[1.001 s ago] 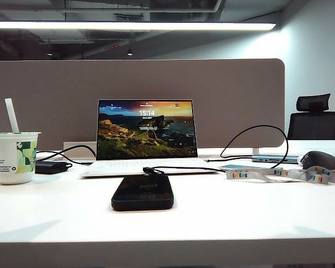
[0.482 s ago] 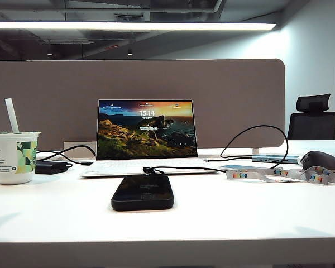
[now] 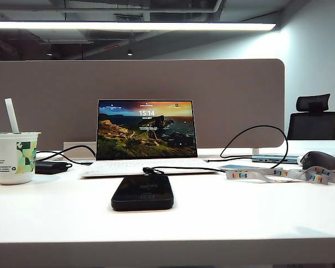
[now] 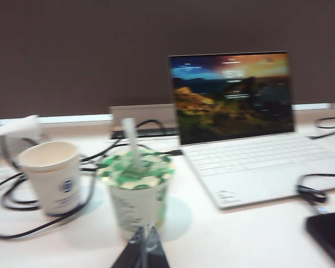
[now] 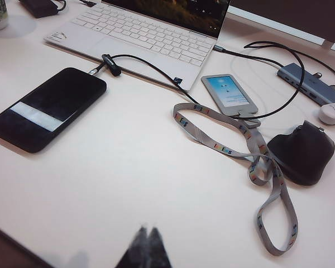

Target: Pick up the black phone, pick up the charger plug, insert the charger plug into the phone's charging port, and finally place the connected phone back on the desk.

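White counter (image 3: 223, 218) fills the near ground in the exterior view, and the change is there. The faint shadow that lay on its near edge, left of the laptop (image 3: 147, 131), a second ago has faded out. Neither arm shows in that view. I judge the left arm has pulled away.

Your left claw (image 4: 140, 251) is clenched and empty, hanging near a green-patterned cup with a stick in it (image 4: 135, 190), left of the laptop. Your right claw (image 5: 145, 245) is also clenched on nothing, over bare counter nearer than the laptop and to its right.

Just in front of the laptop lies the black phone (image 3: 142, 192), flat and screen up. The charger plug (image 5: 95, 69) meets the phone's short edge nearest the laptop. It looks seated in the charging port, though the slot itself is too small to confirm. If so, the task looks done and you need no further grasp.

Right of the laptop you have a grey lanyard (image 5: 257, 162), a black mouse (image 5: 301, 153), a pale badge card and a hub (image 5: 310, 82). A plain paper cup (image 4: 50, 176) and a power brick (image 3: 50, 167) lie to the left. None of them crowds the black phone. Only the cable loops close by. Behind the laptop stands the taupe divider (image 3: 137, 78).
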Controlling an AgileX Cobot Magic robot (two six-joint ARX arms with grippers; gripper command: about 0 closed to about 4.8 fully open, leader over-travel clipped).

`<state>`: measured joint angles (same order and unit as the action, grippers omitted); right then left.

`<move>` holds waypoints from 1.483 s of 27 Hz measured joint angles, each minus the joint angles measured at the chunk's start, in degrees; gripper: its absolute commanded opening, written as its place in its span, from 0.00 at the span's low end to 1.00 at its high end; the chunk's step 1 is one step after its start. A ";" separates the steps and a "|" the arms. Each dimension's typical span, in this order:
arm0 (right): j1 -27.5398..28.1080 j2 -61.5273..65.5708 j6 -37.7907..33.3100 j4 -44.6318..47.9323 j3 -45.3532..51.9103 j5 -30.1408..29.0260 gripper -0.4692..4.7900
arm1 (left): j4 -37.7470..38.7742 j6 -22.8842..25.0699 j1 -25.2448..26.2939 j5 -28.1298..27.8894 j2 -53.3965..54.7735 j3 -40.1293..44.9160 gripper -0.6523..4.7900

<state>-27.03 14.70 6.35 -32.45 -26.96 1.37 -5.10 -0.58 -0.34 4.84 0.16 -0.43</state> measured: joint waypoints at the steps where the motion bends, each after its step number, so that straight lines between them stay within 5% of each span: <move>1: 0.00 0.00 0.00 0.00 0.00 0.00 0.08 | 0.02 0.35 -0.72 -1.38 0.00 0.00 0.11; 6: 0.00 0.00 -0.02 0.00 0.00 0.00 0.08 | 0.13 1.18 -4.90 -4.81 0.00 0.00 0.11; 34: 0.00 -0.04 -0.04 0.72 0.48 0.04 0.08 | 1.90 1.03 -4.87 -7.39 0.00 0.00 0.11; 40: 1.68 -2.91 -0.02 8.85 8.44 5.51 0.08 | 1.88 1.03 -4.87 -7.39 0.02 0.00 0.11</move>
<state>-25.34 11.79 6.33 -23.59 -18.52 6.87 -3.22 0.45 -5.21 -2.55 0.19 -0.43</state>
